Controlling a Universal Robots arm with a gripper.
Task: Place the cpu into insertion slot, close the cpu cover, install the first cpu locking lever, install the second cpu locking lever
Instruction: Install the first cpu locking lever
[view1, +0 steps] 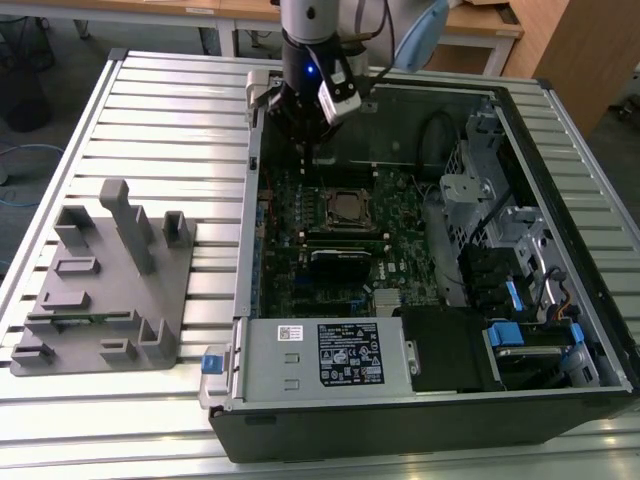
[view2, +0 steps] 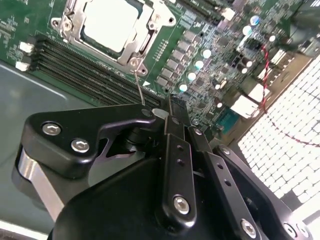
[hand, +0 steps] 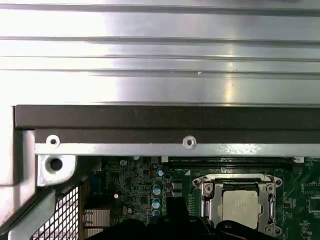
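I see the cpu (view2: 107, 22) seated under the lowered cpu cover (view2: 141, 35). Gripper (view2: 172, 106) jaws pressed together, tip just beside a thin locking lever (view2: 140, 82)

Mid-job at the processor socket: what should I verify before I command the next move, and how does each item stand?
1. Chip in place: ok.
2. Cover down over the chip: ok.
3. Lever latched: not ok; its thin rod stands up from the cover's corner.
4. Gripper close to the lever's free end: ok.
5. Lever held by the gripper: cannot tell.
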